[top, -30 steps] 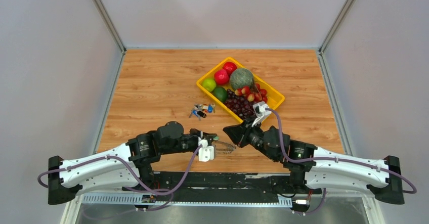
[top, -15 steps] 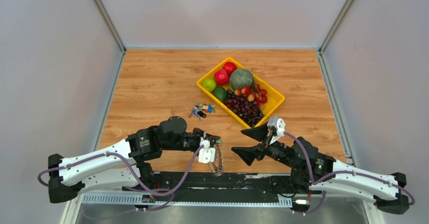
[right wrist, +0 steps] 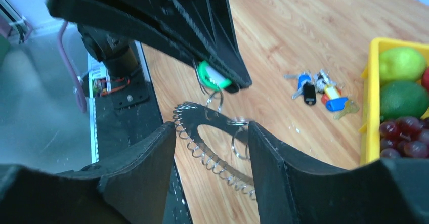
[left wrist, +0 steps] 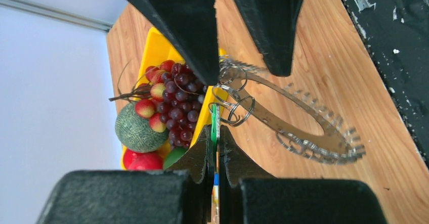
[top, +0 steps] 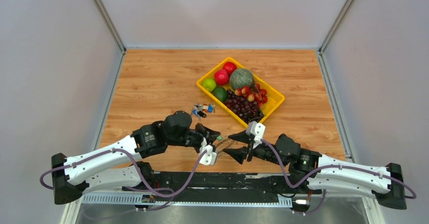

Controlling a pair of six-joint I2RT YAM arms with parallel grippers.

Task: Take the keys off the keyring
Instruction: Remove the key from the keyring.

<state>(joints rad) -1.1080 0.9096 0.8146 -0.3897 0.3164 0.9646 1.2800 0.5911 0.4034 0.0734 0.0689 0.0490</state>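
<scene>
Right tool (right wrist: 211,128) swung back in, jaws wide, apparently around keyring (left wrist: 283,125) at near table (top: 313,133) edge, left tool (left wrist: 217,130) pinching green tag (left wrist: 214,123)

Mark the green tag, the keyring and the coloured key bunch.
green tag (right wrist: 214,78), right wrist view, middle of its face.
keyring (right wrist: 186,118), right wrist view, flat band on its left side.
coloured key bunch (right wrist: 309,94), right wrist view, on the black fob.

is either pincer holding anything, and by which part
The left pincer holds the keyring by its green tag, pinched between its fingertips. The right pincer is open astride the keyring, gripping nothing.
</scene>
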